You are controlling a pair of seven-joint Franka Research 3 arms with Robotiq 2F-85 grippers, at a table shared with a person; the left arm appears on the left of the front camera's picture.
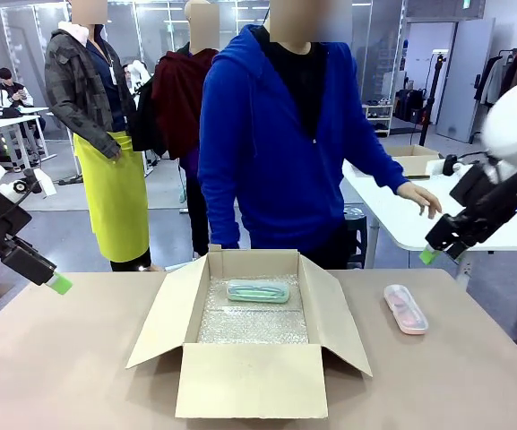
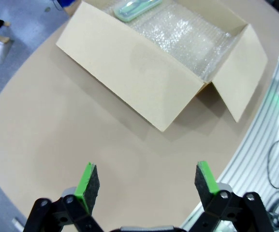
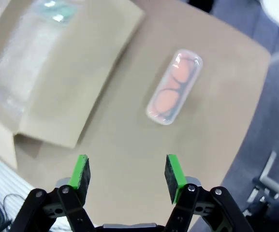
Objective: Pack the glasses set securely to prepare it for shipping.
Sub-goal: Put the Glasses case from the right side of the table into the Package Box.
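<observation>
An open cardboard box sits mid-table, lined with bubble wrap. The mint-green glasses case lies inside at the far end, also seen as the mint-green case in the left wrist view. The pink semi-clear case lies on the table right of the box; the pink case shows glasses inside. My right gripper hovers above it, open with nothing between its fingers; in the front view the right gripper hangs high at the right. My left gripper is open wide over the bare table; the left gripper is at the left.
A person in a blue hoodie stands at the far side behind the box, one hand over a white table. The box flaps spread outward left and right. Bare tabletop lies left of the box.
</observation>
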